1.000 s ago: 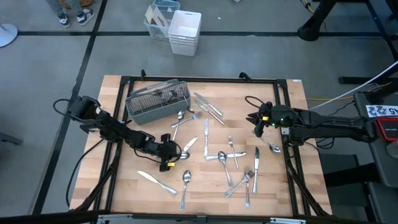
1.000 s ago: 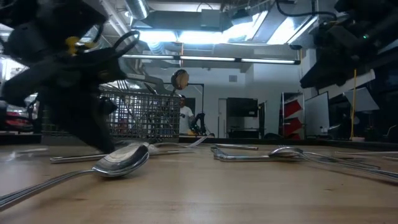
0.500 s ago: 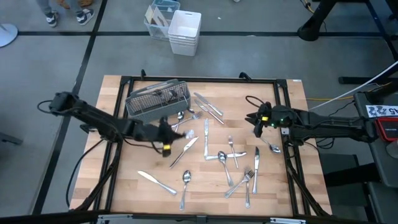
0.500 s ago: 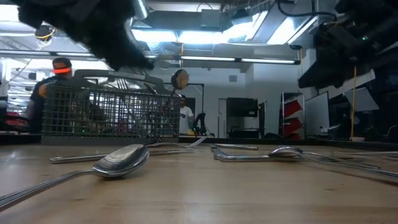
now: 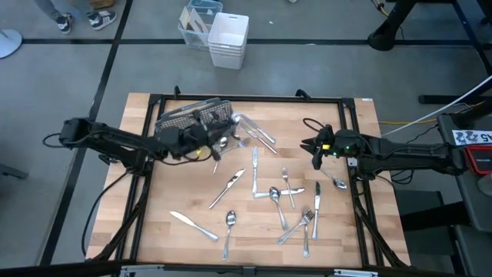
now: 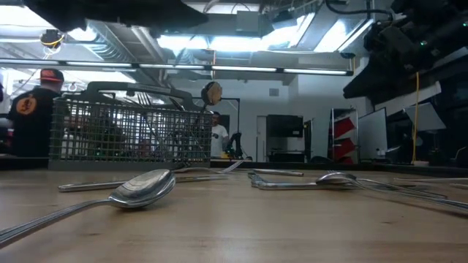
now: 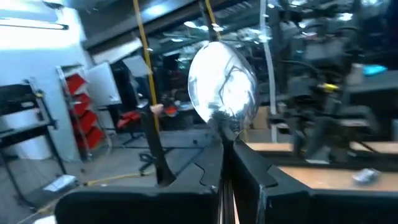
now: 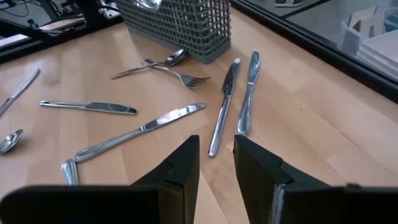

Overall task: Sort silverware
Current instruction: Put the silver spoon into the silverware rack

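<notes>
The silverware [image 5: 278, 201] lies scattered over the wooden table: knives [image 5: 228, 187], spoons [image 5: 228, 229] and forks [image 5: 304, 223]. The grey mesh caddy [image 5: 194, 123] stands at the far left, with some pieces inside. My left gripper [image 5: 204, 140] is raised beside the caddy's near side and is shut on a spoon [image 7: 222, 87]. At the table's right side my right gripper [image 5: 314, 148] hovers open, and nothing lies between its fingers [image 8: 214, 163]. My left gripper pinches the spoon's handle just below the bowl [image 7: 225, 140] between its two fingers [image 7: 249, 168]. The fingers lie about level, coming from the table's left. The bowl stands out beyond the fingertips, and the spoon is lifted clear of the table.
A spoon and a fork [image 5: 231, 143] lie right by the caddy's near right corner; two knives [image 5: 257, 132] lie to its right. A black frame [image 5: 350, 115] edges the table. A white bin [image 5: 228, 40] stands on the floor beyond. A person [image 6: 33, 109] shows behind the caddy.
My left gripper has risen from the table's near-left middle with the spoon, which is now lifted clear. It has swung toward the far edge up to the caddy and tipped from pointing down to about level. My right arm has kept still.
</notes>
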